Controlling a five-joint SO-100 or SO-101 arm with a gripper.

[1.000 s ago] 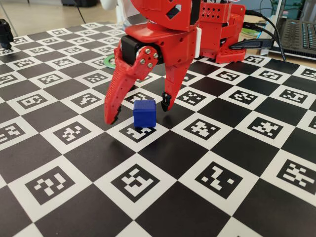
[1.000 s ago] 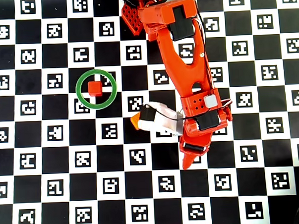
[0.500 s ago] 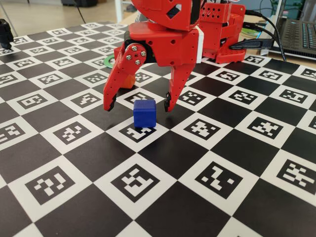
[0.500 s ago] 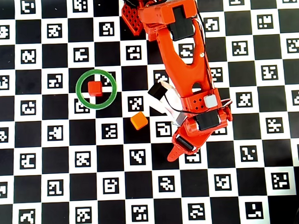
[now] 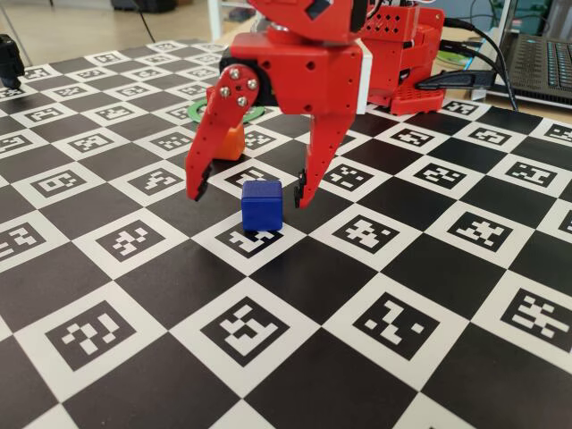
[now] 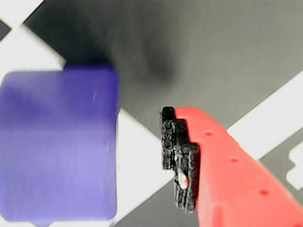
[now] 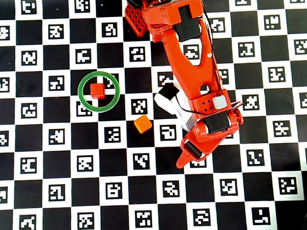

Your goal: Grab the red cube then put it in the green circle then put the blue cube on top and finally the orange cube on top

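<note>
Red gripper (image 5: pixel 246 198) hangs spread wide above the checkerboard (image 5: pixel 402 322), empty, its tips straddling the blue cube (image 5: pixel 262 205), which sits on the board between and just below them; lowering straight should bracket it, I judge.

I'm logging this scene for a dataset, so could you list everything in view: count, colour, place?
blue cube: 1, dark blue, on the board in the fixed view, under the open pincer, not gripped
red cube: 1, red, inside the green circle
green circle: 1, green, flat on the board, left of the arm in the overhead view
orange cube: 1, orange, on the board between the circle and the arm
checkerboard: 1, black and white with markers, covers the table
laptop: 1, dark, top right of the fixed view
arm: 1, red
pincer: 1, red, open, straddling the blue cube
</note>
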